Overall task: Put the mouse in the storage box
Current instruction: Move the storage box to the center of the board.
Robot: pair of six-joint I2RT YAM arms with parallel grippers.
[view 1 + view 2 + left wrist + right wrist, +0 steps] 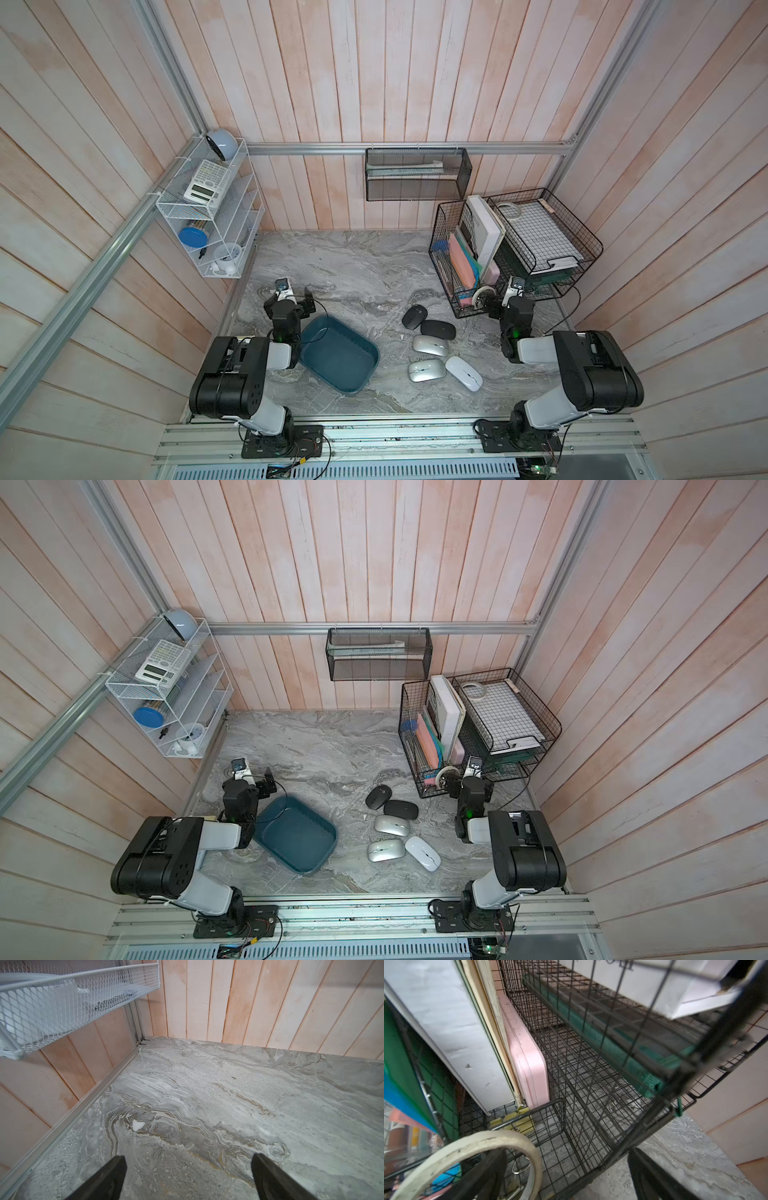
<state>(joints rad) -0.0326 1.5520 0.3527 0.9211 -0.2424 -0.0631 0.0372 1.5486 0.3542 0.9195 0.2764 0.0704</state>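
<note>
I have both grippers spread fully wide and neither holds anything. The left gripper hangs over bare marble tabletop at the far left, its two fingers well apart. The right gripper points into the black wire basket at the far right, with a tape roll just in front of one finger.

The five mice lie loose on the table right of centre, none in the storage box, which sits empty at the near left, beside the left arm.

In my judgement the right arm is the nearer one. The closest target, the longer black mouse, lies to the left of the right gripper and a little nearer. Its long axis runs nearly left to right. I would need to turn the wrist away from the basket and set the fingers across that axis. Then it goes left to the box.
</note>
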